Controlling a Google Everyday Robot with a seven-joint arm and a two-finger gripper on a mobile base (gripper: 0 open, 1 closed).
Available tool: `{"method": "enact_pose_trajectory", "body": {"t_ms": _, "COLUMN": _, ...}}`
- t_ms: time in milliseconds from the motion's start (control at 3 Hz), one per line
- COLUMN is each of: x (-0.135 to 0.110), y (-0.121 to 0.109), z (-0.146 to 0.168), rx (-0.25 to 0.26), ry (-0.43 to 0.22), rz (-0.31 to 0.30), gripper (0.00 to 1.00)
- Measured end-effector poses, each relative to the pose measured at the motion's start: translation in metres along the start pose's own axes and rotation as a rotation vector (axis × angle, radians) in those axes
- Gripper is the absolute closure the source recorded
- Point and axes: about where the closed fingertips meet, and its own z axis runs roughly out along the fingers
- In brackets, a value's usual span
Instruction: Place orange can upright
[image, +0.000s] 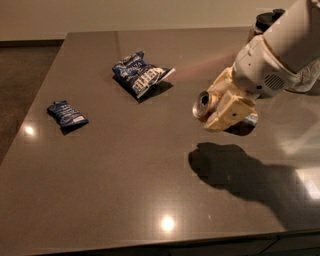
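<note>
My gripper (225, 106) is at the right of the dark table, raised above the surface. Its cream fingers (231, 111) are shut on the orange can (204, 104). The can lies sideways in the grip, its silver top with the opening turned to the left toward the camera. Most of the can's body is hidden between the fingers. The gripper's shadow falls on the table below and to the right of it.
A large blue snack bag (140, 74) lies at the back middle of the table (125, 165). A small blue snack bag (66, 113) lies at the left. A dark object (265, 20) stands at the far right back, behind my arm.
</note>
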Motion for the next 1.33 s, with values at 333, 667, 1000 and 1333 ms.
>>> {"method": "enact_pose_trajectory", "body": {"t_ms": 333, "x": -0.0128, "y": -0.0049, "z": -0.0125, "rx": 0.050, "ry": -0.271, "rz": 0.132, "gripper": 1.00}}
{"method": "enact_pose_trajectory", "body": {"t_ms": 667, "x": -0.0221, "y": -0.0040, "z": -0.0129, "rx": 0.075, "ry": -0.426, "rz": 0.197, "gripper": 1.00}}
{"method": "enact_pose_trajectory", "body": {"t_ms": 1000, "x": -0.0227, "y": -0.0033, "z": -0.0053, "rx": 0.117, "ry": -0.631, "rz": 0.261, "gripper": 1.00}}
{"method": "enact_pose_trajectory", "body": {"t_ms": 1333, "x": -0.0213, "y": -0.0034, "z": -0.0053, "rx": 0.166, "ry": -0.761, "rz": 0.271, "gripper": 1.00}}
